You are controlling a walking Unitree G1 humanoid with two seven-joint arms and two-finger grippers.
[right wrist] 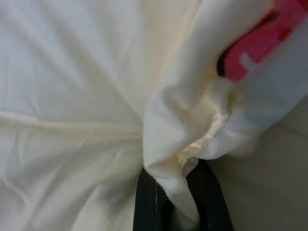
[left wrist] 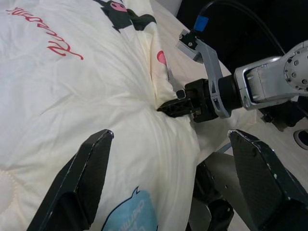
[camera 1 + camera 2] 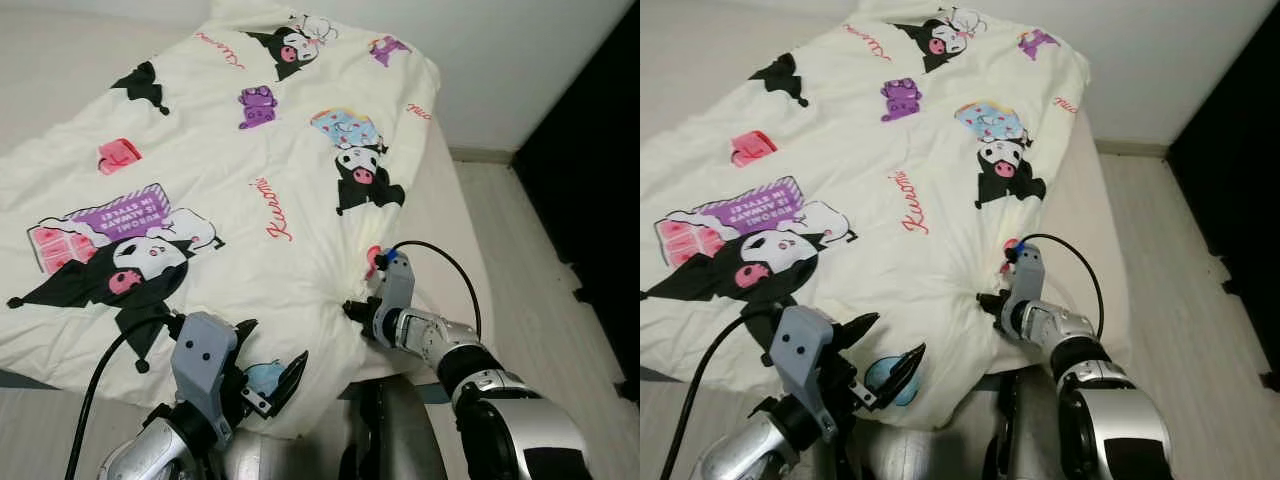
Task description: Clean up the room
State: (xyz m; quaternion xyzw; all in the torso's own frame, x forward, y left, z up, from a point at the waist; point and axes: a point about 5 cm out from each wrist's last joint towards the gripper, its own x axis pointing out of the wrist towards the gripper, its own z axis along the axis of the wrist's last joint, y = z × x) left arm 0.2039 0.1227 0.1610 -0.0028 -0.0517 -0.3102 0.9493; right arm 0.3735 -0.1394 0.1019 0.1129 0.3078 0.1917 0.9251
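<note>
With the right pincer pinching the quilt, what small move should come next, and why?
Probably pull the right pincer toward the bed's right edge to flatten the quilt: it is shut on a bunched fold with creases radiating from it, while the left pincer hangs open over the near edge.

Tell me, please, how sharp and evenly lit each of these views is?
Head views: sharp, evenly lit, with soft shadows in the folds where the right gripper pinches the quilt. Left wrist view: quilt crisp, the left gripper fingers near and slightly soft, dark corner behind. Right wrist view: very close, the fabric soft and blurred, bright without glare.
</note>
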